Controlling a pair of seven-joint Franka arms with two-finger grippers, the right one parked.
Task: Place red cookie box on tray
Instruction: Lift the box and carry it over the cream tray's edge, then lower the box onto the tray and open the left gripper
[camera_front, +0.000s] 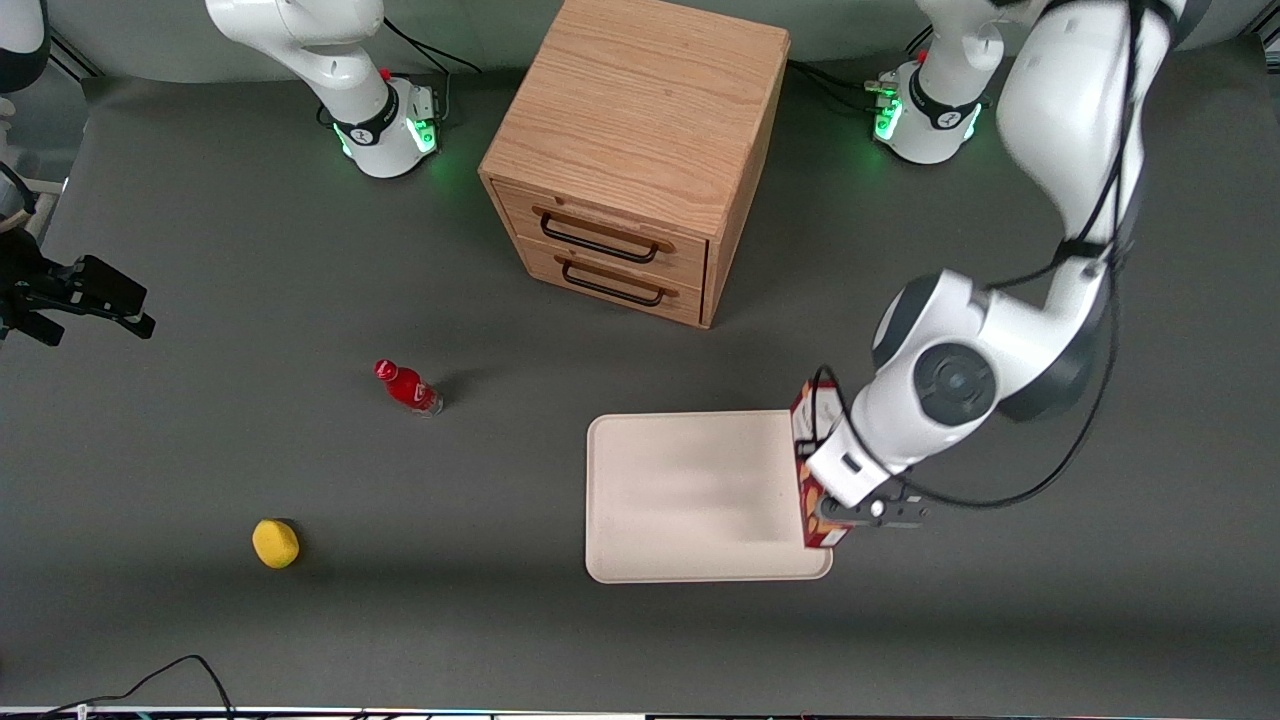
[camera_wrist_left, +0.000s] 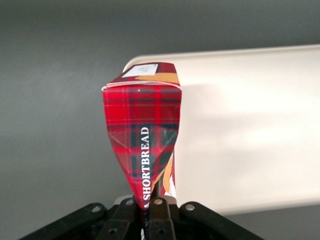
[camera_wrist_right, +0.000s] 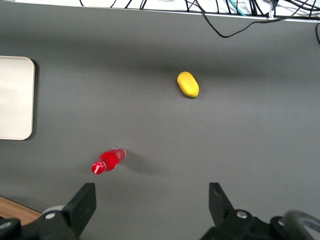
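Grey table (camera_front: 300, 620), hand (camera_front: 862, 512) pinching red cookie box (camera_front: 812, 470), tray (camera_front: 690, 495)

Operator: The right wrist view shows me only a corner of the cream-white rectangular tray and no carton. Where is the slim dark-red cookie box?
Observer: It is in the left arm's tool, which is shut on the pinched middle of the slim dark-red tartan cookie box.
Operator: Is it over the tray?
Observer: It is at the rim of the cream-white rectangular tray toward the working arm's end, lined up along that edge.
Operator: Has it touched down?
Observer: I cannot tell. The box is turned on edge, not lying flat.
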